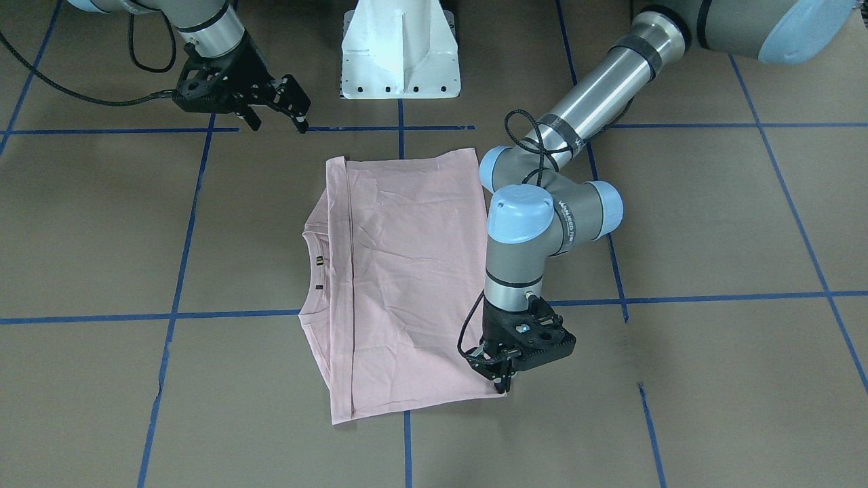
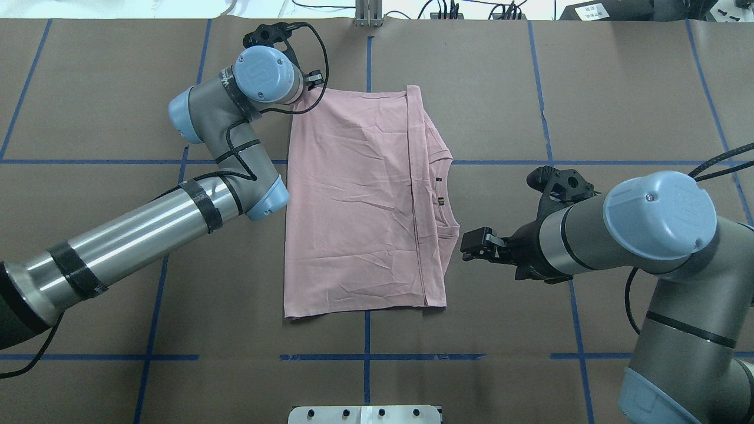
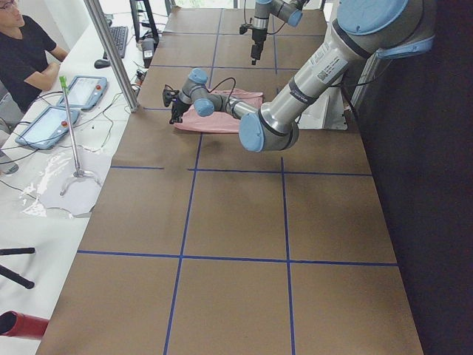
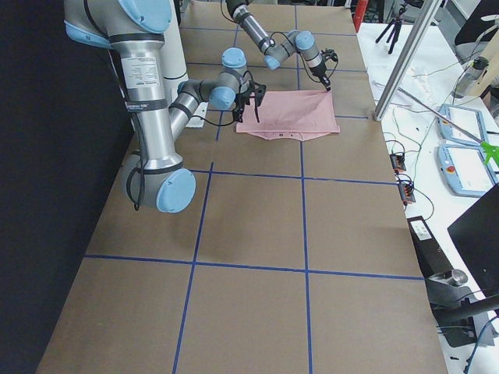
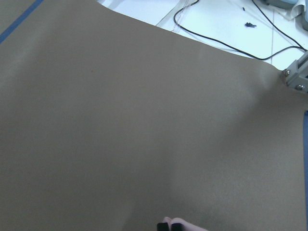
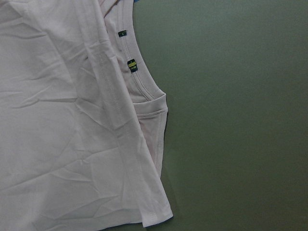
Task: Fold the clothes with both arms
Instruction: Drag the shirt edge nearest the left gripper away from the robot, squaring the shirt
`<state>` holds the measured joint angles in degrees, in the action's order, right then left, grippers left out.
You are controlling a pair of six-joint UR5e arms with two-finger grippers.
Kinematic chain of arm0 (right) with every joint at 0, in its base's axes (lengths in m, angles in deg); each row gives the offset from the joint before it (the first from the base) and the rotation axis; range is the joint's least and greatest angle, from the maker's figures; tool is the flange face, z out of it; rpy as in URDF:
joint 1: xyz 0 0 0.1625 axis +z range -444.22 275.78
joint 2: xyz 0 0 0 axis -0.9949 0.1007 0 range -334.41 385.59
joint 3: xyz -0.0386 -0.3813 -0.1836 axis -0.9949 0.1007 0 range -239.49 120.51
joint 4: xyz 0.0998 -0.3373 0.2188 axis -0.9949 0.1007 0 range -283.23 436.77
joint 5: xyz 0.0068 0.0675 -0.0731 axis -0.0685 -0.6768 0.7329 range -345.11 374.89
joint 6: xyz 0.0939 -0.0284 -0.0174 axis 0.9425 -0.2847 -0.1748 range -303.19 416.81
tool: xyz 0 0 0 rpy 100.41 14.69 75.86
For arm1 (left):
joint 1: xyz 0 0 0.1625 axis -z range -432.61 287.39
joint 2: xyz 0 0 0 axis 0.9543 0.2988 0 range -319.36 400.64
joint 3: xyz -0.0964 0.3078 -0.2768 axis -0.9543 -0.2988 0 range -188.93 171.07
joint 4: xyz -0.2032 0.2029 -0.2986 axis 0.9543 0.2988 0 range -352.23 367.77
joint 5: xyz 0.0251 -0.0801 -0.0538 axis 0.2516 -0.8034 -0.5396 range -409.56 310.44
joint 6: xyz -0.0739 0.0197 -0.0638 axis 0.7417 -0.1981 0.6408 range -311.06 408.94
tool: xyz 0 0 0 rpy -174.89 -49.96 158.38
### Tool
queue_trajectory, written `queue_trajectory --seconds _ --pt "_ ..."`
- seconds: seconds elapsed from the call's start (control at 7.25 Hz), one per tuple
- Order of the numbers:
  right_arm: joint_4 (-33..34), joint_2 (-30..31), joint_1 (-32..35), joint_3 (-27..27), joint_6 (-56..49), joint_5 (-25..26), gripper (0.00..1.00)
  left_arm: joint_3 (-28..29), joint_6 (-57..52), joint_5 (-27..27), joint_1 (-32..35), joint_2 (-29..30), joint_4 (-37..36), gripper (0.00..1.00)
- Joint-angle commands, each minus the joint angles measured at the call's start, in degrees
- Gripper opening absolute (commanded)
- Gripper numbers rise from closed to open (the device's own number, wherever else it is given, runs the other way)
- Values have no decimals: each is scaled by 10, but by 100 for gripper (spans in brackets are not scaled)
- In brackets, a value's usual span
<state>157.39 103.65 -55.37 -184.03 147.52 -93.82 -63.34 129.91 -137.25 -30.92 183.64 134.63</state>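
The pale pink short-sleeved cotton T-shirt [image 1: 407,271] lies flat on the brown paper-covered table [image 1: 712,224], among the blue tape grid lines [image 1: 712,297]. It is folded into a rough rectangle, and its neckline with a small dark neck label [image 6: 131,66] shows along the edge toward my right arm. My black two-finger left gripper [image 1: 500,379] is down at the shirt's corner on the side away from my base. Its jaws are pinched almost together, with a bit of pink cloth between the fingertips [image 5: 163,226]. My black two-finger right gripper [image 1: 277,122] hangs above the table, clear of the shirt, jaws spread wide and holding nothing.
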Motion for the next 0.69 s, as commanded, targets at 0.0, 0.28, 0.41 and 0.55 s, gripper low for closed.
queue_trajectory --seconds 0.0,0.28,0.41,0.55 --pt "1 0 -1 1 -3 16 100 10 -14 18 1 6 10 99" --pt "1 0 -1 1 -4 19 100 -32 -18 -44 8 5 -3 100" --pt "1 0 0 2 -5 21 100 -74 21 -96 7 -6 -38 100" --pt "1 -1 -1 2 -6 29 100 -159 56 -128 4 -50 -79 100"
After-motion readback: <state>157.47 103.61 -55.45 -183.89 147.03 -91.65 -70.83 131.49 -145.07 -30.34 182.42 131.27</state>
